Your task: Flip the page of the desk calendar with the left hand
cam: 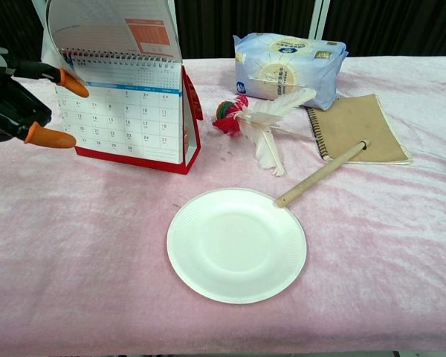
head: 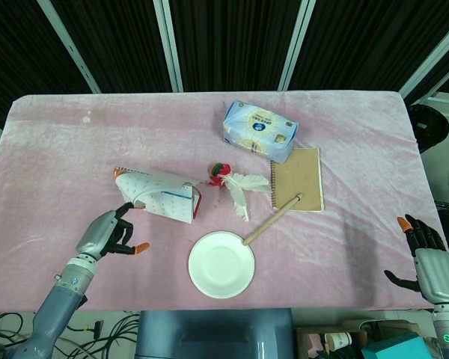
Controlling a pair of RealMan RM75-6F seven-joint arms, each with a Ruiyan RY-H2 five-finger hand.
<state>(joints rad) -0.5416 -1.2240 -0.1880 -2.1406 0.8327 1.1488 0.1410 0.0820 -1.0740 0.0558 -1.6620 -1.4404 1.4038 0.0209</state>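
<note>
On the pink table (head: 60, 149), the desk calendar (cam: 130, 119) stands left of centre, its top page (cam: 111, 30) lifted upright above the spiral. The flip looks mid-way; next the page likely needs carrying over the far side. The left hand (cam: 18, 104), just left, has fingers (cam: 73, 83) apart; the upper fingertip touches the lifted page. The right hand (head: 426, 250) rests spread and empty at the near right edge.

The left hand (head: 108, 235) has a grey metallic back, black fingers and bright orange fingertips (cam: 74, 83), and sits on a slim grey forearm with a silver ring at the wrist. The right hand (head: 428, 258), at the near right edge, has a pale grey plate on its back, black fingers and at least one orange tip; below it the wrist carries a small green mark.
</note>
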